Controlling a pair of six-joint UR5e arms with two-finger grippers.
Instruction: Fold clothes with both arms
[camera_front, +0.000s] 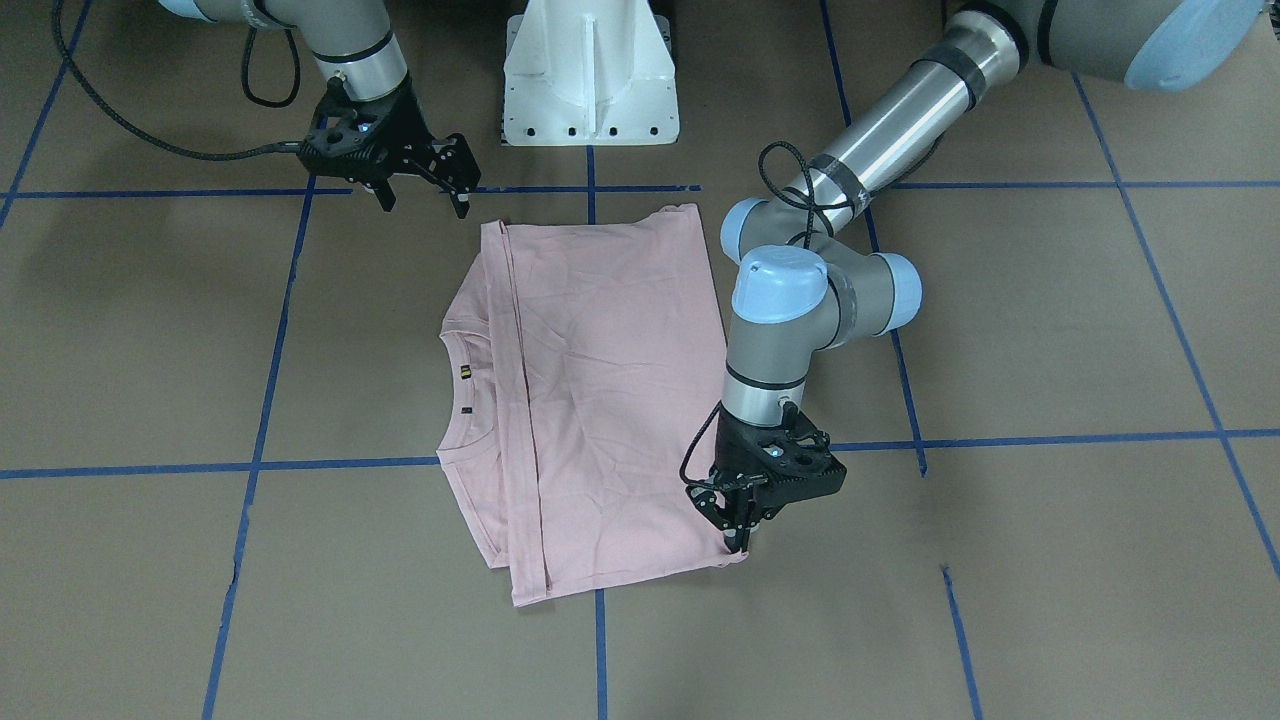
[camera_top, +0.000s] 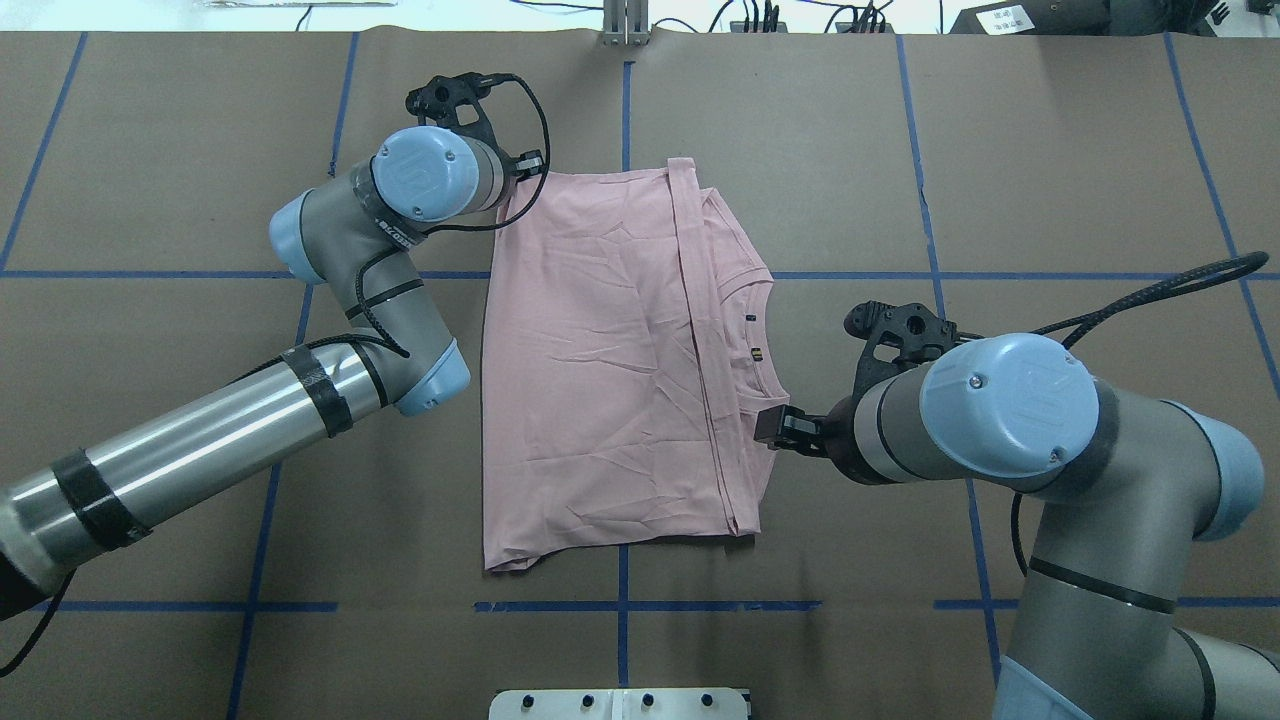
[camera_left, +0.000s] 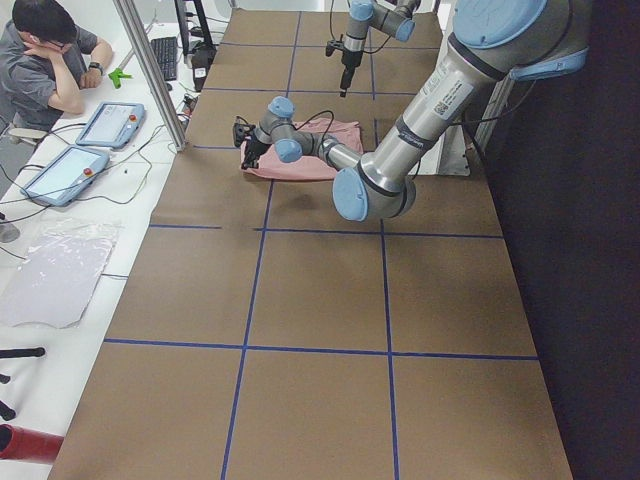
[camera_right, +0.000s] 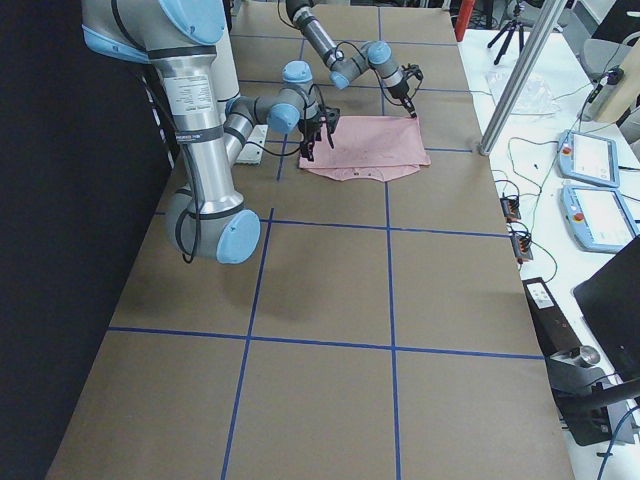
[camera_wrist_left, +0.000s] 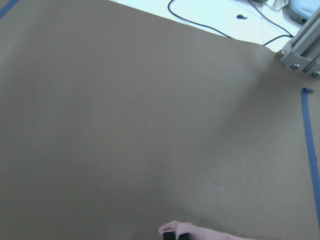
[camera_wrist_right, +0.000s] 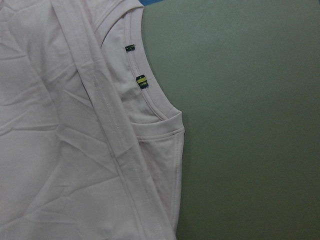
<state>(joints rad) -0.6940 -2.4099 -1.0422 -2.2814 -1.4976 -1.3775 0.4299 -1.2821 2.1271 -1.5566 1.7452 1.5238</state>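
Note:
The clothes are one pale pink T-shirt (camera_front: 600, 400) (camera_top: 600, 350), lying folded on the brown table with plain fabric up. Its collar (camera_wrist_right: 150, 100) points toward the robot's right. My left gripper (camera_front: 738, 540) (camera_top: 528, 170) is shut on the shirt's far corner on the robot's left. A bit of pink cloth (camera_wrist_left: 200, 234) shows at its fingertips in the left wrist view. My right gripper (camera_front: 422, 203) (camera_top: 775, 428) hangs open above the table, beside the shirt's near edge by the collar, with nothing between its fingers.
The white pedestal base (camera_front: 590, 75) stands at the robot's edge of the table. Blue tape lines (camera_front: 260, 400) cross the brown surface. A person (camera_left: 40, 60) sits at the side desk with tablets (camera_left: 110, 122) behind an aluminium post (camera_left: 150, 70).

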